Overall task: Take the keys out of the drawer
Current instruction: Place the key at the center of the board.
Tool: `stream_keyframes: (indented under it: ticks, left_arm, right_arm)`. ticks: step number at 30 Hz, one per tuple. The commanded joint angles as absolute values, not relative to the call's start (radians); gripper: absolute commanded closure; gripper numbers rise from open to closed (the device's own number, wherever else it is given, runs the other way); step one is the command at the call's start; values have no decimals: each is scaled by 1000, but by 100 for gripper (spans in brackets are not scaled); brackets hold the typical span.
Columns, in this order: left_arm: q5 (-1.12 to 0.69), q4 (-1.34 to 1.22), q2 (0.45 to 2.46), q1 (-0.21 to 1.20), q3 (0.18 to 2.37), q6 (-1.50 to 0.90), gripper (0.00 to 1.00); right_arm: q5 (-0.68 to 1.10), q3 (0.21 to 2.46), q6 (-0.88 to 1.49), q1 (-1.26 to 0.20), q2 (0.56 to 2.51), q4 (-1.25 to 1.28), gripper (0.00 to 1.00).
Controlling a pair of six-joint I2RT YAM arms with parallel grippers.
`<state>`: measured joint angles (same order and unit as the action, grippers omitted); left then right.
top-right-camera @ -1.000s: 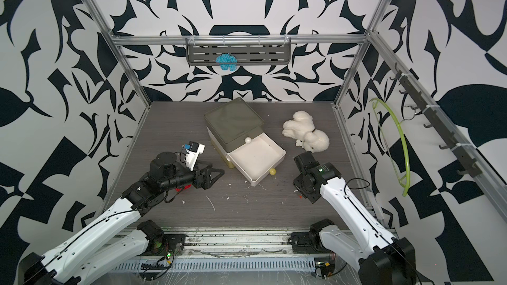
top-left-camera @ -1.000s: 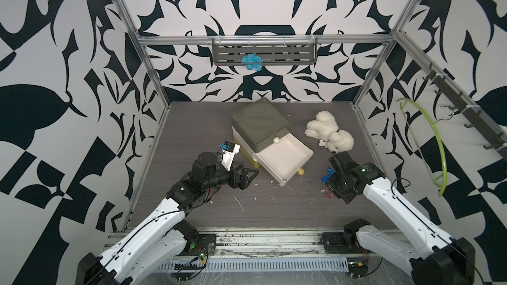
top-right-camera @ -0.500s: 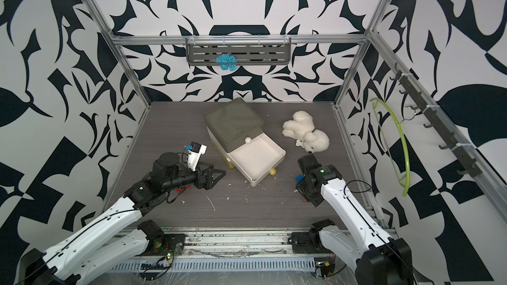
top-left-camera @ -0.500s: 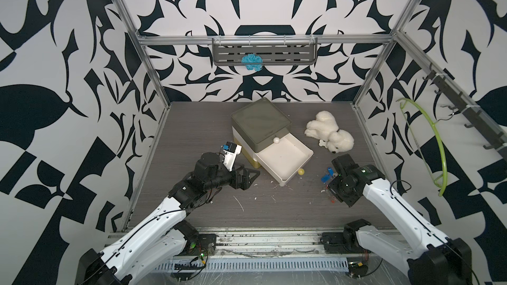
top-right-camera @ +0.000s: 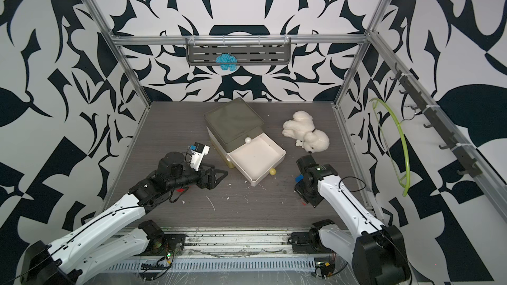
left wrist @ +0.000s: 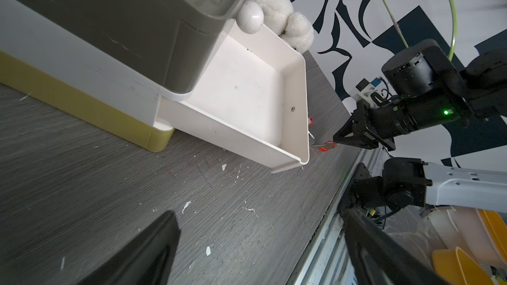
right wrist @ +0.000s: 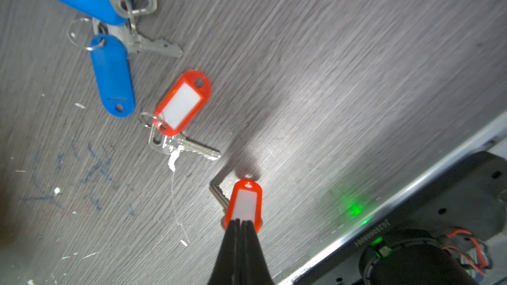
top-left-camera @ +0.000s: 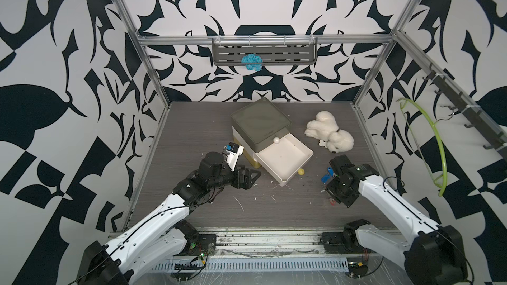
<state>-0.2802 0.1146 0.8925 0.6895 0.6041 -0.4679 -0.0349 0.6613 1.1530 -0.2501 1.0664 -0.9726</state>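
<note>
right gripper (right wrist: pixel 241 222) pinching a red-tagged key (right wrist: pixel 245 204) outside the open drawer (top-left-camera: pixel 297 168)

the right gripper is pressing its black jaws fully together on the end of the key's orange-red oval plastic tag, which is showing a white paper window. the silver blade is hanging beside the tag, low over the grey wood-grain tabletop (right wrist: pixel 356 78), and i cannot tell whether it is touching. the other small metal keys on rings are lying flat on the tabletop close by. a second red-tagged key (right wrist: pixel 182 102) is resting nearest. two solid blue tags (right wrist: pixel 112 75) with their silver keys are lying bunched together a little further along. all of them are sitting outside the white plastic drawer, near its front on the right arm's side. the drawer is standing pulled out of a grey-lidded storage box (top-left-camera: pixel 260 122). the left gripper (top-left-camera: pixel 253 179) is hovering near the drawer's other side with its jaws spread wide.
</note>
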Motion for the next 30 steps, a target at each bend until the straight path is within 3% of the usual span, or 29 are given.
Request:
stream_keyframes:
  ticks: [1,25,30]
  left_arm:
    - [-269,87,906,699,647,-473,1]
    - [-201,118,877,735,647,-529,1]
    - [-191,134,876,735,650,-531,1]
  right_arm:
    - [-12,652,1150,-245,1083,-935,100]
    - [-24,672,1065,-224,1217,-855,100]
    - [-19,667,1055,-218,1236,-843,90]
